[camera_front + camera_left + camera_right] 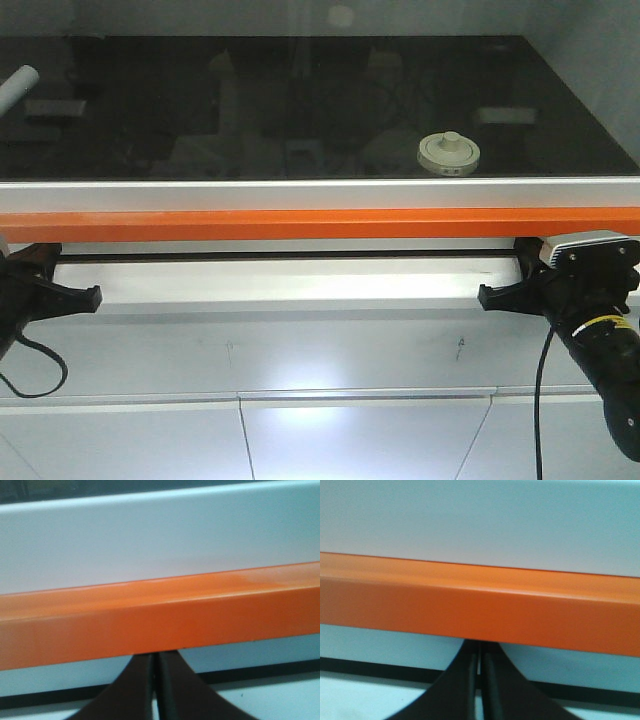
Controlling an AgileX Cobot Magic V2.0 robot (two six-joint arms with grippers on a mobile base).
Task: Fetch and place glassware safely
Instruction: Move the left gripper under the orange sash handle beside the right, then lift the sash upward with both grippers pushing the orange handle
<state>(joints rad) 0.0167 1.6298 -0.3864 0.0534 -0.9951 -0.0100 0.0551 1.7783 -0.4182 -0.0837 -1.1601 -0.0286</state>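
Observation:
The glassware, a squat clear jar under a cream-white lid with a centre knob, stands on the glossy black countertop right of centre, near its front edge. Neither wrist view shows it. Both grippers are level with the counter, at its front edge. My left gripper is shut and empty, its tips just under the orange bar. My right gripper is also shut with nothing in it, tips under the same orange bar, in front of and slightly right of the jar.
An orange bar and a silver rail run along the counter's front edge, between the grippers and the jar. A white cylindrical tube lies at the far left. A small white object sits at the back right. White cabinet fronts lie below.

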